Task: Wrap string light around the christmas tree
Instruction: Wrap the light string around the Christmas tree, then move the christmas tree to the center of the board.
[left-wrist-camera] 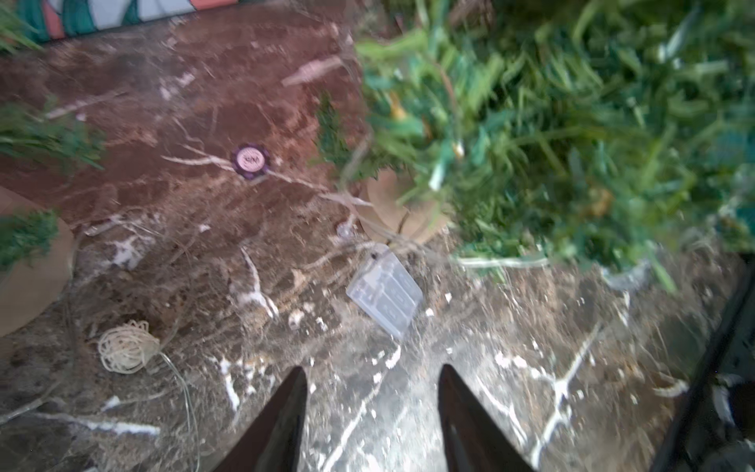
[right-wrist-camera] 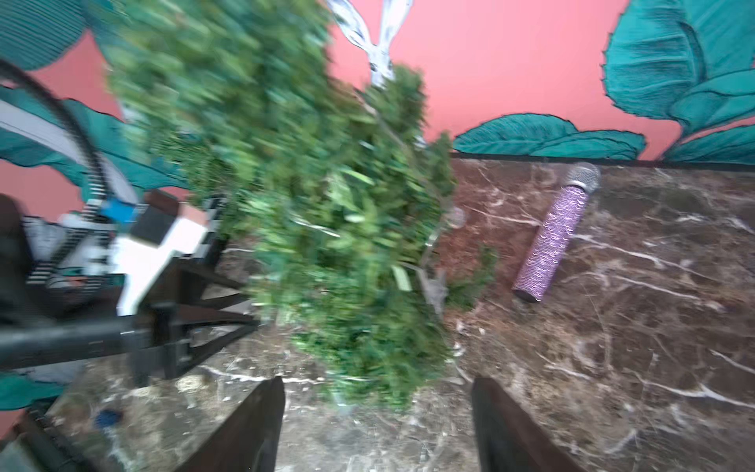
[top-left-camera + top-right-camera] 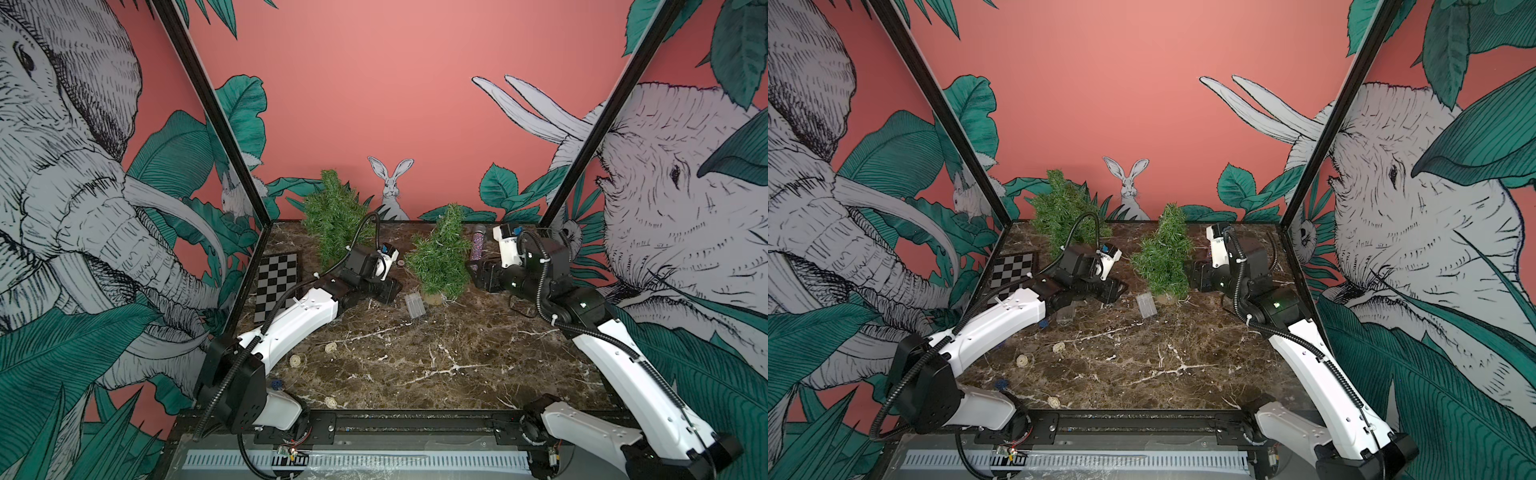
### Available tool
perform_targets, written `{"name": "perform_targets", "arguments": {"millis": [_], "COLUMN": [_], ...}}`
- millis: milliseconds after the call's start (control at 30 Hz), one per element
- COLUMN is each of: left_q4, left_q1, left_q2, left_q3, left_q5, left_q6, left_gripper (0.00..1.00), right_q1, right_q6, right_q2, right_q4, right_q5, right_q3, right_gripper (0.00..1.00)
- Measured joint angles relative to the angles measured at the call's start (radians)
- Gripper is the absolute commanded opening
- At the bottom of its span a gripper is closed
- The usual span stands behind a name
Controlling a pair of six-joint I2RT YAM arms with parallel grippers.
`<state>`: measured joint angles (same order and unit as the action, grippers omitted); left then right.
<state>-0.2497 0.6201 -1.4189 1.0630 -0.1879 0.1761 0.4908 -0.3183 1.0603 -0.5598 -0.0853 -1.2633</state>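
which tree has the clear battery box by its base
The nearer, central tree: the battery box lies on the marble right by its base. The other tree stands farther back near the wall.

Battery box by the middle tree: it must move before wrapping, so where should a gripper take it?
Likely the battery box across its long sides, from straight above: it lies flat on the table, long sides free, one short end near the tree base.

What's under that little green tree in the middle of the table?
Under the middle tree a round tan base peeks out, resting on the marble table. A clear plastic box lies beside it. Branches cover the trunk and most of the base.
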Motion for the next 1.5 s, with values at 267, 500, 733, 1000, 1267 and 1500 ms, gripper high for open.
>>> {"name": "perform_targets", "arguments": {"millis": [267,500,733,1000,1267,1500], "left_q4": [0.229,0.397,0.498,0.55,0.568,0.584], "left_q1": [0.027,0.039,0.032,0.031,0.029,0.042], "left_q2": [0.015,0.034,-0.028,-0.093,-0.149,-0.191], "left_q3": [-0.122,-0.188,-0.158,-0.119,-0.039,-0.024], "left_q5": [0.053,0.075,0.008,-0.055,-0.122,-0.154], "left_q6": [0.006,-0.076,-0.132,-0.142,-0.13,-0.097], "left_gripper": [0.74,0.84,0.84,0.83,0.8,0.78], "right_q1": [0.155,0.222,0.23,0.23,0.23,0.221], "right_q6": [0.068,0.146,0.193,0.222,0.248,0.293], "right_q2": [0.166,0.335,0.394,0.366,0.305,0.236], "right_q4": [0.049,0.157,0.263,0.315,0.306,0.289], "right_q5": [0.181,0.368,0.462,0.456,0.427,0.372], "right_q3": [-0.192,-0.282,-0.276,-0.221,-0.179,-0.128], "right_gripper": [0.76,0.75,0.57,0.2,0.13,0.08]}}
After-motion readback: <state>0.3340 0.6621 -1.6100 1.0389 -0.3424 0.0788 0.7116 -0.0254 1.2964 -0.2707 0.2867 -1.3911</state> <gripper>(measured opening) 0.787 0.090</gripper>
